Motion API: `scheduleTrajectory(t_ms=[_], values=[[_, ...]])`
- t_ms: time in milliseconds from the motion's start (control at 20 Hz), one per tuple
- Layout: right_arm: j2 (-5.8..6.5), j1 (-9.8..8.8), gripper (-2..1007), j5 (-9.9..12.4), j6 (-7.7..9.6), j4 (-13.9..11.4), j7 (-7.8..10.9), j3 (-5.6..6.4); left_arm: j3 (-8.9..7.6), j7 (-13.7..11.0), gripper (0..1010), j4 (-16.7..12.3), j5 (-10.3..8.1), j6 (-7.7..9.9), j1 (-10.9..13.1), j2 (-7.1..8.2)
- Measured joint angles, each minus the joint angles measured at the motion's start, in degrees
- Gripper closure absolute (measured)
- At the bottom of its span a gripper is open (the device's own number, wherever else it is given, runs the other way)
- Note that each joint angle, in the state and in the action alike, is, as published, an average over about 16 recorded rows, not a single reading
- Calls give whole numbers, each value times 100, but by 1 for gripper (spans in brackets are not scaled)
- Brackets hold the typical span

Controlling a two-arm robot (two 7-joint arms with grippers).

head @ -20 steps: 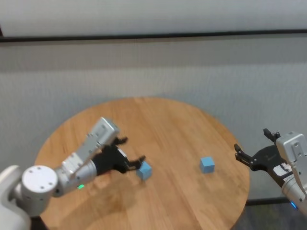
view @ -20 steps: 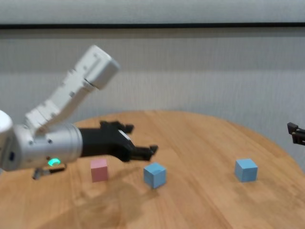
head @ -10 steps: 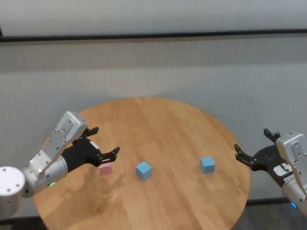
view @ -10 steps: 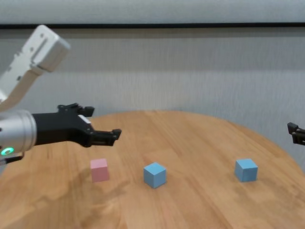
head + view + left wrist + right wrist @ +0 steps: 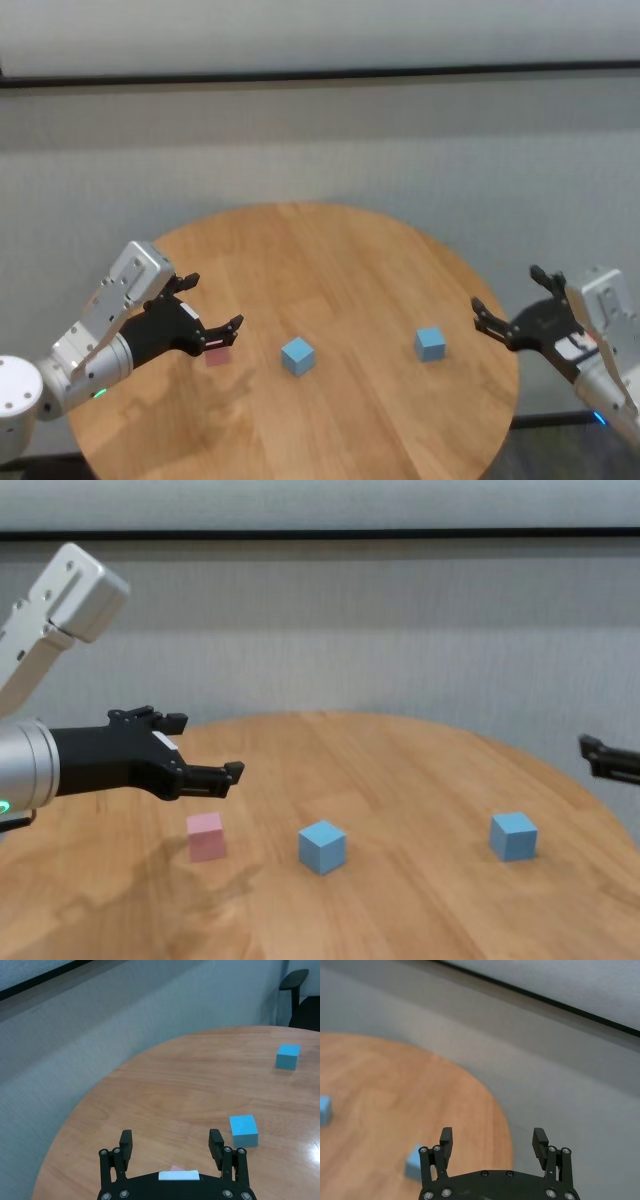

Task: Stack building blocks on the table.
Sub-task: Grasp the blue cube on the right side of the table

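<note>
Hovering left tool (image 5: 205, 748) above pink block (image 5: 206, 837).

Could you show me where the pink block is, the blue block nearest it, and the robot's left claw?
pink block (image 5: 206, 837), chest view, front face.
middle blue block (image 5: 322, 846), chest view, front face.
left gripper (image 5: 198, 751), chest view, midway between its open fingertips.

The round light-brown wooden plank table (image 5: 330, 260) carried a pale pink cube (image 5: 206, 836) lower left, two light blue cubes (image 5: 322, 846) (image 5: 513, 836) centre and right.

Left gripper (image 5: 212, 320) raised, fingers spread; right gripper (image 5: 508, 307) raised, fingers spread
</note>
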Motion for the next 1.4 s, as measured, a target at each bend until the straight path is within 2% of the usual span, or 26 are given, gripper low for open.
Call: scheduleTrajectory(t_ms=[350, 550, 700, 1000, 1400], values=[[-355, 223, 0, 306, 295, 200, 350, 9, 8, -4, 8, 14, 4, -6, -9, -13], [-574, 297, 0, 420, 587, 266, 394, 5, 12, -6, 8, 22, 5, -12, -16, -20], [-727, 325, 0, 416, 815, 305, 321, -13, 14, -7, 8, 26, 5, -15, -19, -23], [-1054, 407, 0, 272, 1266, 432, 50, -59, 17, -8, 8, 31, 6, -19, -24, -28], [-1436, 529, 0, 7, 1711, 628, -353, -92, 20, -8, 8, 35, 6, -23, -28, -31]])
